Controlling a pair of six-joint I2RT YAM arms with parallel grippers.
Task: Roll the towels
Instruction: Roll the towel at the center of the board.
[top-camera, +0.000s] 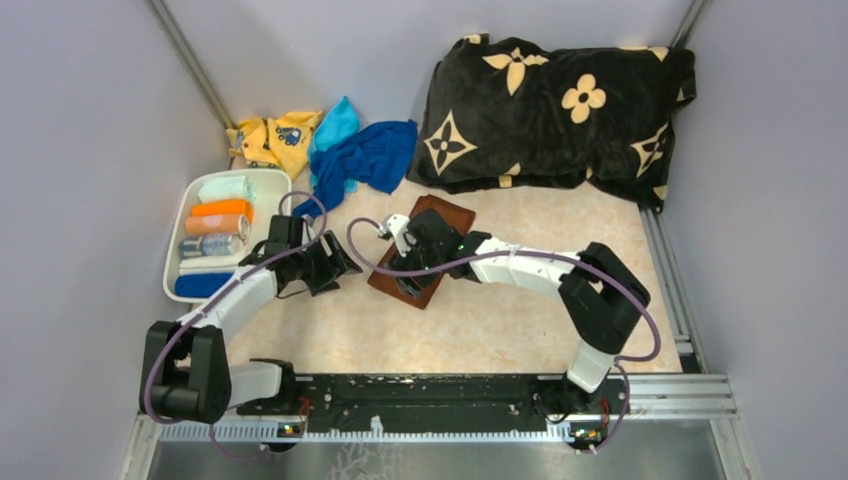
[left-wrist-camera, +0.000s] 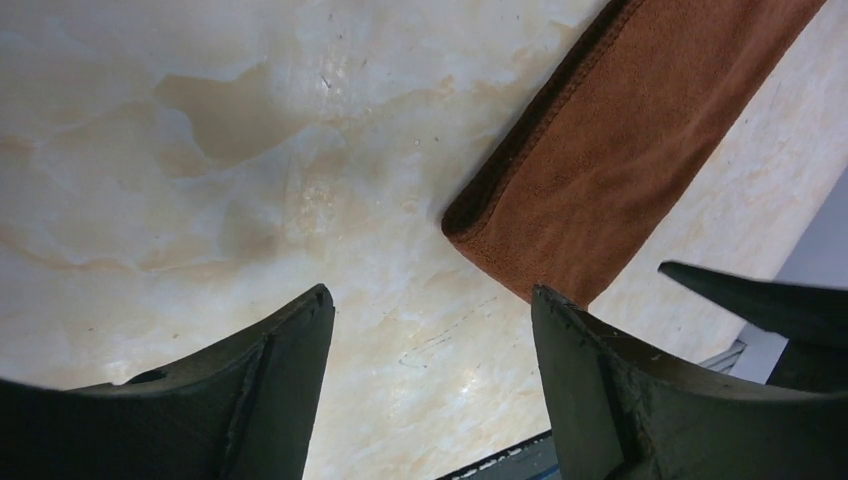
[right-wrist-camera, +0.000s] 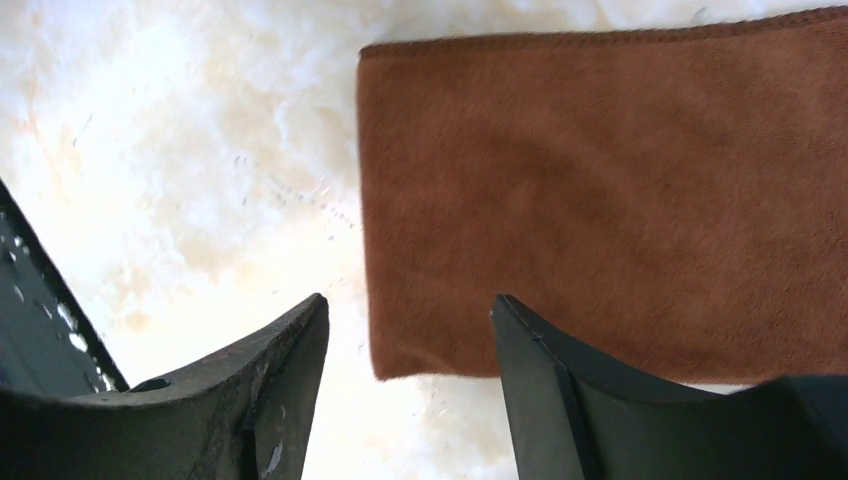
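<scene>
A brown towel (top-camera: 445, 217) lies folded flat as a long strip on the table's middle. It also shows in the left wrist view (left-wrist-camera: 620, 150) and the right wrist view (right-wrist-camera: 610, 200). My left gripper (top-camera: 345, 268) is open and empty, just left of the strip's near end; one of its fingers (left-wrist-camera: 590, 370) is close to the towel's corner. My right gripper (top-camera: 408, 283) is open and empty, low over the strip's near end, its jaws on either side of a corner. A blue towel (top-camera: 368, 158), a cyan cloth (top-camera: 335, 124) and a yellow cloth (top-camera: 270, 138) lie loose at the back.
A white tray (top-camera: 192, 192) at the left holds several rolled towels, green, orange, patterned and blue. A black pillow (top-camera: 560, 110) with tan flowers fills the back right. Grey walls close in the sides. A metal rail (top-camera: 450, 400) runs along the near edge.
</scene>
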